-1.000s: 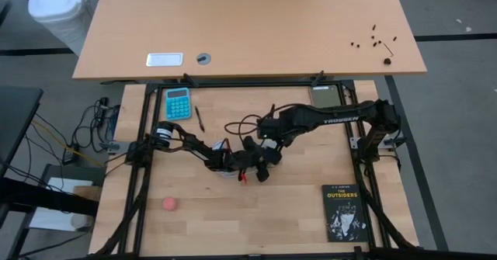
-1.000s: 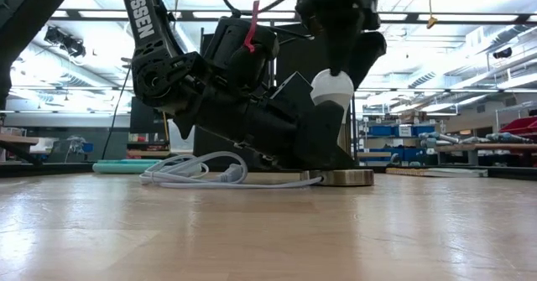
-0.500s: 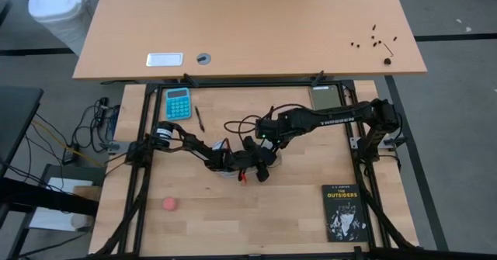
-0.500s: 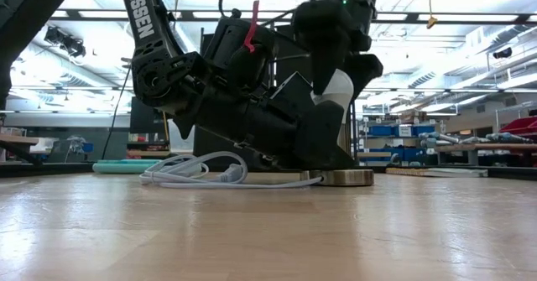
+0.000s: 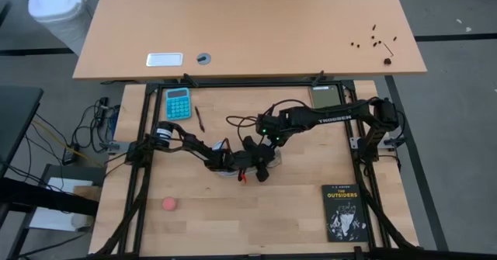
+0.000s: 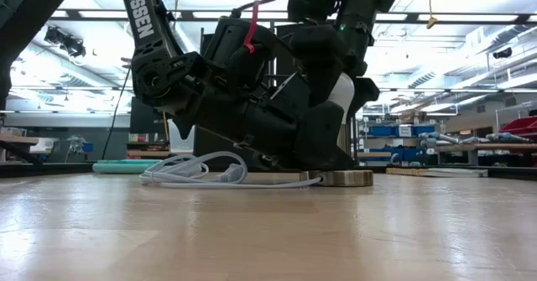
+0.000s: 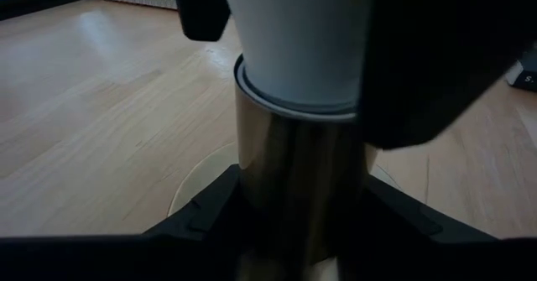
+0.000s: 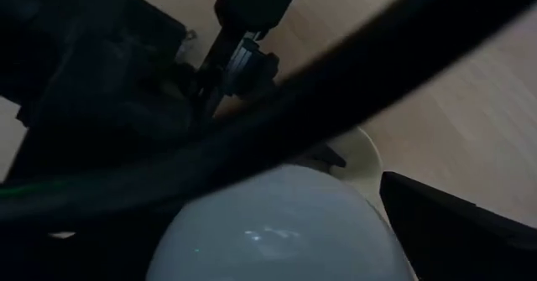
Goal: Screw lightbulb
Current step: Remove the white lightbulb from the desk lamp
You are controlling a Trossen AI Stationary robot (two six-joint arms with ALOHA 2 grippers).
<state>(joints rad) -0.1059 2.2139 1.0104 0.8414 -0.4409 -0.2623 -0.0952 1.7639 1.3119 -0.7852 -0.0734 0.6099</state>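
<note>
The white lightbulb (image 6: 345,96) stands upright with its base in the metal socket (image 7: 298,180). The socket's round foot (image 6: 346,178) rests on the table, and a white cord (image 6: 193,170) trails from it. My left gripper (image 7: 302,231) reaches in low from the table's left and is shut on the socket. My right gripper (image 5: 273,148) comes down from above. Its open fingers (image 7: 436,63) stand on either side of the lightbulb (image 7: 294,46), whose dome (image 8: 277,231) fills the right wrist view. My left gripper pinches the socket's upright metal stem (image 7: 252,172) between its two fingers, just above the round foot. The fingers come nearly level, slanting slightly down from the table's left, and lie across the stem. The socket stands upright with its foot on the table. My right gripper's fingers flank the lightbulb; I cannot tell whether they touch it.
A blue calculator (image 5: 178,102) and a pen (image 5: 199,118) lie at the far left. A green notebook (image 5: 325,96) lies at the far right. A red ball (image 5: 170,204) sits near the front left and a black book (image 5: 345,212) near the front right.
My right gripper has come down from above the lightbulb and has tipped steeper. Its fingers now reach down around the lightbulb and cover most of it in the low view. The lightbulb, the socket and my left gripper have kept still.
</note>
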